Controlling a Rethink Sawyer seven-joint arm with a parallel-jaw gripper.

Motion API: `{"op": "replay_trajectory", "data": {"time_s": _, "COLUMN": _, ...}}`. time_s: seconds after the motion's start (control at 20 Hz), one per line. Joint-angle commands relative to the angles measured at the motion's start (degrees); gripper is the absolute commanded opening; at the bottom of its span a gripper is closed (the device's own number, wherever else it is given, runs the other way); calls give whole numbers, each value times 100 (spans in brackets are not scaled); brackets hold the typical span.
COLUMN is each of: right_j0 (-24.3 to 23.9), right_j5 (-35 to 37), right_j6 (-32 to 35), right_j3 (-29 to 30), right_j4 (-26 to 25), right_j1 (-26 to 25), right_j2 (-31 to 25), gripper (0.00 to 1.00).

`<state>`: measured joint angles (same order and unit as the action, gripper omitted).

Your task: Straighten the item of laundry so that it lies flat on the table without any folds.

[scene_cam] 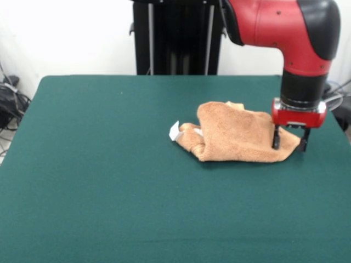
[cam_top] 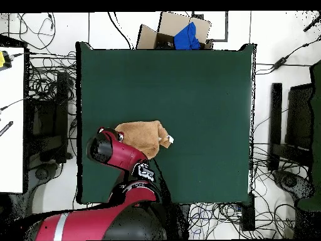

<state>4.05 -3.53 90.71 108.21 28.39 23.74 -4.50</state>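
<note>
**Towel crumpled on tabletop, pincer at its corner**

We find the small orange-tan terry cloth towel (scene_cam: 236,134) lying bunched and folded on the large dark green felt-like tabletop (scene_cam: 109,192). In the front view it sits right of centre, somewhat toward the robot's side. Its surface rises in a hump, with one edge turned over on itself. A small white tag (scene_cam: 174,131) projects from the towel's left end in that view; we can read no writing on it, and no brand or label is legible anywhere else.

The red and black arm (scene_cam: 285,24) comes down from the upper right in the front view. Its black-fingered pincer (scene_cam: 289,141) stands at the towel's right corner, one finger on each side of that corner with the cloth between them. We note the fingers stand apart; whether they press the cloth we cannot tell.

In the overhead view the arm covers part of the towel (cam_top: 145,137), and the pincer itself is hidden beneath it.
</note>
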Motion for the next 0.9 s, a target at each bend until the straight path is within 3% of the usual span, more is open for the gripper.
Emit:
{"op": "replay_trajectory", "data": {"time_s": 0.05, "right_j0": 103, "right_j5": 116, "right_j6": 1642, "right_j3": -78, "right_j4": 371, "right_j1": 35, "right_j2": -330, "gripper": 100}}
{"op": "replay_trajectory", "data": {"time_s": 0.4, "right_j0": -393, "right_j5": 715, "right_j6": 1077, "right_j3": 317, "right_j4": -97, "right_j1": 720, "right_j2": 49, "gripper": 100}}
{"op": "replay_trajectory", "data": {"time_s": 0.9, "right_j0": -887, "right_j5": 819, "right_j6": 865, "right_j3": 643, "right_j4": -546, "right_j1": 1152, "right_j2": 168, "gripper": 100}}
